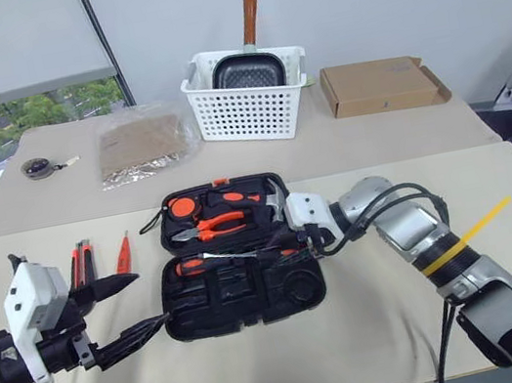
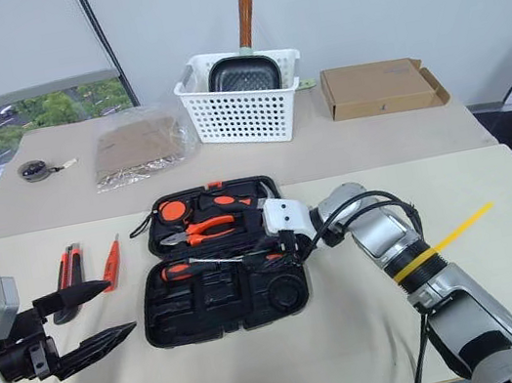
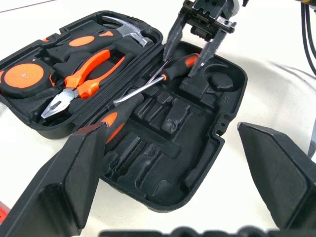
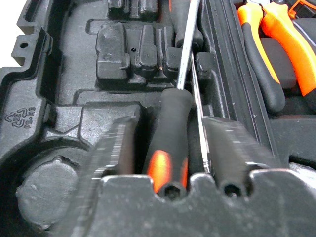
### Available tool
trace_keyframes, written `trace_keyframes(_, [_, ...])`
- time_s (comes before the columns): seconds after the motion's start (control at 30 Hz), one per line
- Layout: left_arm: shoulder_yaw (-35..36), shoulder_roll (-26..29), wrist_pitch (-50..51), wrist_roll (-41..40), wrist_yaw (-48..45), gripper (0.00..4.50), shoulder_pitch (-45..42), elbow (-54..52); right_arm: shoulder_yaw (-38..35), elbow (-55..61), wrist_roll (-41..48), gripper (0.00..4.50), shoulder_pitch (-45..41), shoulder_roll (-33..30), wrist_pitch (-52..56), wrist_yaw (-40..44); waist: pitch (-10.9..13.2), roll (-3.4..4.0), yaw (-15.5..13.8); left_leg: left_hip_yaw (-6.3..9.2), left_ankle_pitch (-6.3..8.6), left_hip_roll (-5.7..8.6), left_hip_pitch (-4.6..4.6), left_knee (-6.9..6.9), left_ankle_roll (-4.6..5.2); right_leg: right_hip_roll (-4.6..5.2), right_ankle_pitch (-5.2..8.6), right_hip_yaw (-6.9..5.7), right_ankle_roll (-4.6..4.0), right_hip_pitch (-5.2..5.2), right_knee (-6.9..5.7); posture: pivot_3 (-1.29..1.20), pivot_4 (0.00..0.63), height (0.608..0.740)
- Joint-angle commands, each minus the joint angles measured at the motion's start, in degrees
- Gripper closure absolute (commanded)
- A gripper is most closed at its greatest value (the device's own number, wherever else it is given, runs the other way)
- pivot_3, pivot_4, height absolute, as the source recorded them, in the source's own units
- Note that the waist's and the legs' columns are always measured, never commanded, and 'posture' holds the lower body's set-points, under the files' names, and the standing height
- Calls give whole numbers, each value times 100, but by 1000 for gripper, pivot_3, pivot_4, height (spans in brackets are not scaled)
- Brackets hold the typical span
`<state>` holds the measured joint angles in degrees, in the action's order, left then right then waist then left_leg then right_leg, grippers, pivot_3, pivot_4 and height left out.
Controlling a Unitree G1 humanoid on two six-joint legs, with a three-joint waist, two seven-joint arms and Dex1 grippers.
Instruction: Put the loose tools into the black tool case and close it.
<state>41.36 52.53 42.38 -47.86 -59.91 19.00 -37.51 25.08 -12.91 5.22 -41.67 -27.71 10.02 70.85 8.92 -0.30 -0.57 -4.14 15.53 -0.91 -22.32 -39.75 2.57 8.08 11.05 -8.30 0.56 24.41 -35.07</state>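
Note:
The black tool case lies open in the middle of the table. Two long orange-and-black screwdrivers rest in its near half: one with its handle at the right, the other with its handle at the left. My right gripper is open and straddles the first handle, with a gap on each side. The orange-black utility knife and the slim small orange screwdriver lie on the table left of the case. My left gripper hovers open at the case's left edge, holding nothing.
Orange pliers, a hammer and a round tape measure fill the case's far half. At the back stand a white basket with a pan, a cardboard box, a plastic bag and a dark disc with a tag.

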Motion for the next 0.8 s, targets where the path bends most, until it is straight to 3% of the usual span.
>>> trace_keyframes(0.03, [20, 106, -129, -13, -62, 0, -73, 33, -372, 355, 249, 509, -45, -19, 99, 35, 0, 0, -2, 0, 0, 0, 0, 0, 0, 0, 0, 0, 0, 0, 0, 0, 150, 700])
trace_keyframes(0.2, [-102, 130, -217, 92, -118, 0, -144, 158, -919, 597, 876, 509, -36, 421, 550, -303, 0, 0, 0, 2, 13, -5, 0, 0, 21, -5, 0, 0, 0, 0, -1, 0, 150, 700])
trace_keyframes(0.3, [-208, 145, -286, 141, -132, 0, -209, 222, -953, 416, 790, 1213, 42, 746, 460, -655, 0, 1, 10, 3, 11, -11, 2, 2, 16, -13, -1, 1, -1, 1, -2, 0, 150, 700])
trace_keyframes(0.6, [-234, 159, -394, 262, -230, 0, -208, 294, -648, 19, 234, 4341, 205, 896, 533, -1103, 1, 2, 10, 3, -1, -7, -2, 2, -6, -18, 1, 11, -5, 6, 0, 0, 150, 700])
trace_keyframes(0.8, [-245, 160, -417, 324, -280, 0, -197, 317, -321, 54, -27, 4425, 379, 772, 607, -967, 1, 2, 15, 4, -3, -11, -3, 5, -3, -25, 5, 11, -12, 10, -3, 0, 150, 700])
